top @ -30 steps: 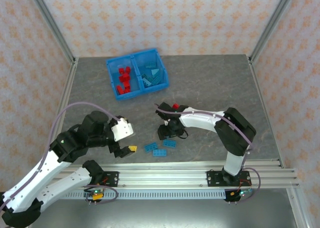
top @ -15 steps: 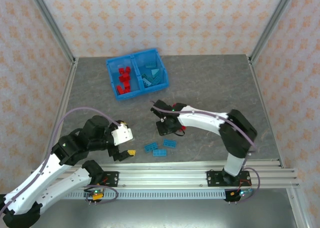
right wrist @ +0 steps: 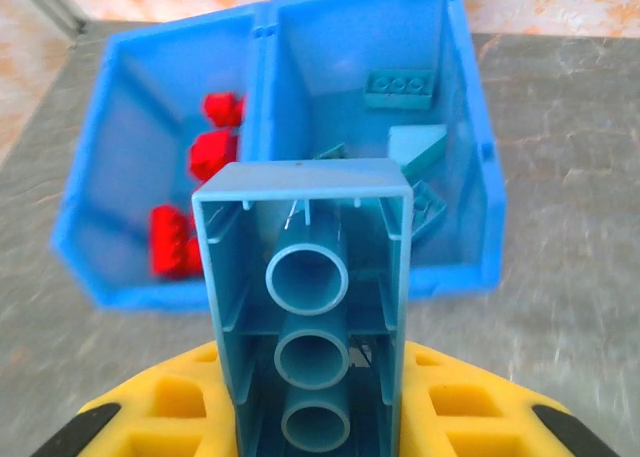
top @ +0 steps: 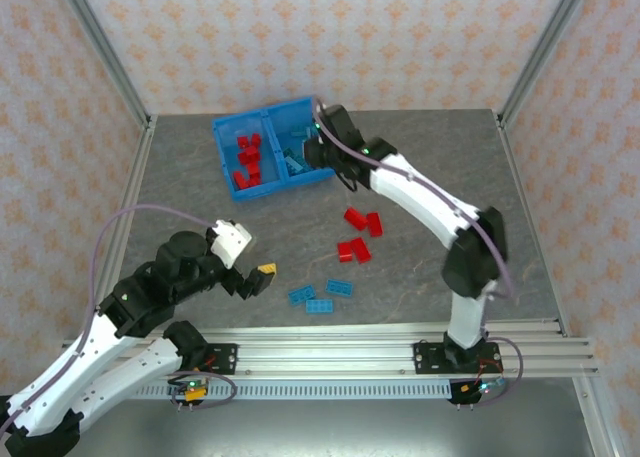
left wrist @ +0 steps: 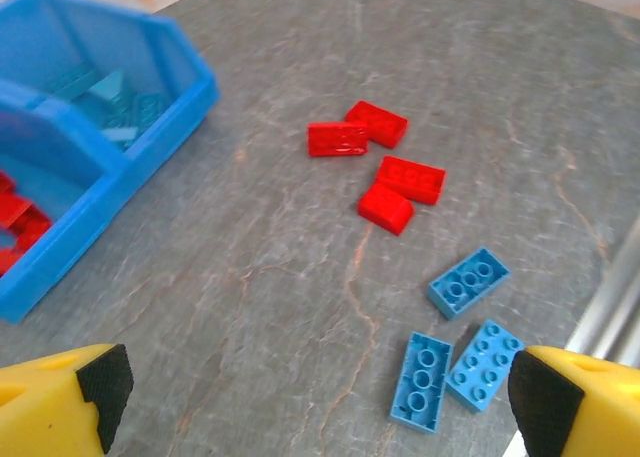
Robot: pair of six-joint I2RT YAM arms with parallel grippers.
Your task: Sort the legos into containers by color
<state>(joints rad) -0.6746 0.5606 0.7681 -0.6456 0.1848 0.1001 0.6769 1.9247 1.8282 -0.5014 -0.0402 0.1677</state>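
My right gripper [right wrist: 310,422] is shut on a light blue lego [right wrist: 308,307], whose hollow underside faces the wrist camera. In the top view this gripper [top: 316,154] hangs at the near edge of the right container [top: 305,142] of the blue bin [top: 227,127]. The left container [right wrist: 130,127] holds red legos [right wrist: 210,152] and the right one light blue legos [right wrist: 400,87]. Several red legos [top: 358,235] and three light blue legos [top: 320,297] lie loose on the table. My left gripper [top: 255,280] stands open and empty, left of the blue legos [left wrist: 455,342].
The grey table runs to metal frame posts and papered walls on three sides. An aluminium rail [top: 330,352] with both arm bases lines the near edge. Bare table lies right of the bin and between the bin and the loose legos.
My right gripper shut on a light blue lego among the loose ones and carried it up to the bin. The red legos it covered now show. The left gripper shifted slightly.
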